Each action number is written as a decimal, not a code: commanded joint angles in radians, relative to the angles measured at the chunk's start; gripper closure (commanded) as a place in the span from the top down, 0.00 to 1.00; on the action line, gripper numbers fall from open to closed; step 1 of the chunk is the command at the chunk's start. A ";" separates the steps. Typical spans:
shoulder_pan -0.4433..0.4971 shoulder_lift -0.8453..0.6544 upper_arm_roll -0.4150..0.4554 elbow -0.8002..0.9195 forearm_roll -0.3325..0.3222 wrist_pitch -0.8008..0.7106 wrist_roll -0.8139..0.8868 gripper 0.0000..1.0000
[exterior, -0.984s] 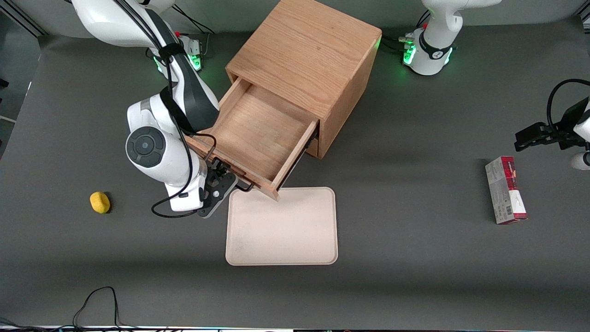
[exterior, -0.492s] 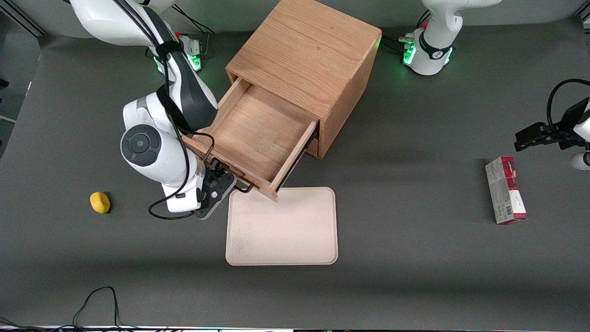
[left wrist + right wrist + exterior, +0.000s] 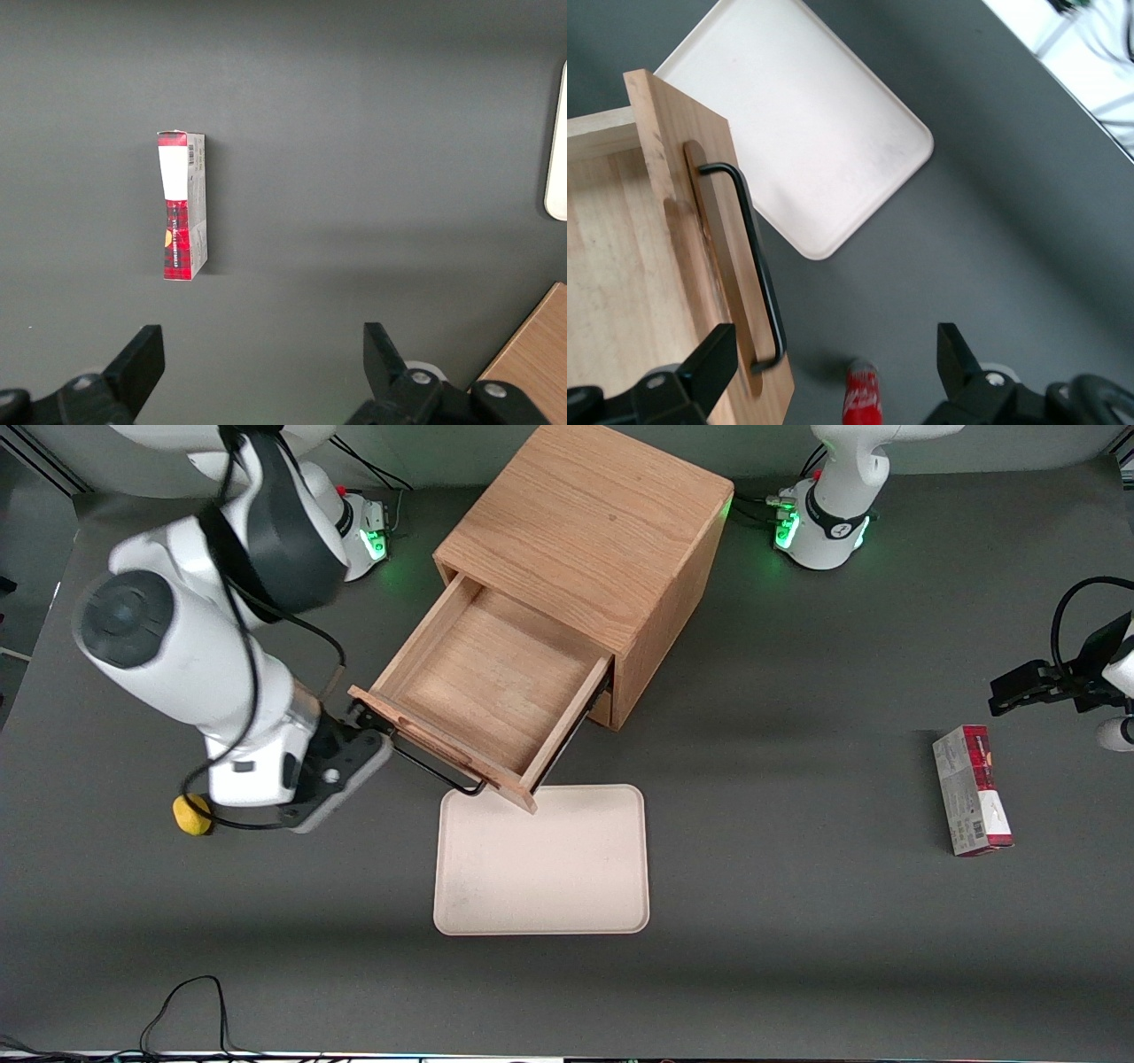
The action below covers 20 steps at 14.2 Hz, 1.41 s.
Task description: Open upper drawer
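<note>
The upper drawer [image 3: 492,691] stands pulled out of the cabinet [image 3: 589,540]. The gripper [image 3: 350,731] hangs beside its handle [image 3: 749,257], jaws wide, holding nothing; only the front view shows the lemon [image 3: 190,815].

The only readable text right now is "Coca-Cola" on the red bottle. The red and white box [image 3: 972,790], out toward the parked arm's end of the table [image 3: 797,957], shows a barcode patch and some printing, but no word or number on it can be made out.
</note>
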 commanded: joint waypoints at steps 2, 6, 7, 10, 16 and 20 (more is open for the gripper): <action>0.004 -0.073 -0.060 -0.007 -0.032 -0.077 0.208 1.00; 0.008 -0.124 -0.152 -0.013 -0.034 -0.163 0.276 1.00; 0.006 -0.127 -0.183 -0.014 -0.032 -0.163 0.277 1.00; -0.053 -0.171 -0.200 -0.073 -0.020 -0.131 0.340 1.00; -0.368 -0.309 0.063 -0.240 -0.027 -0.039 0.368 1.00; -0.471 -0.331 0.145 -0.271 -0.053 -0.044 0.372 1.00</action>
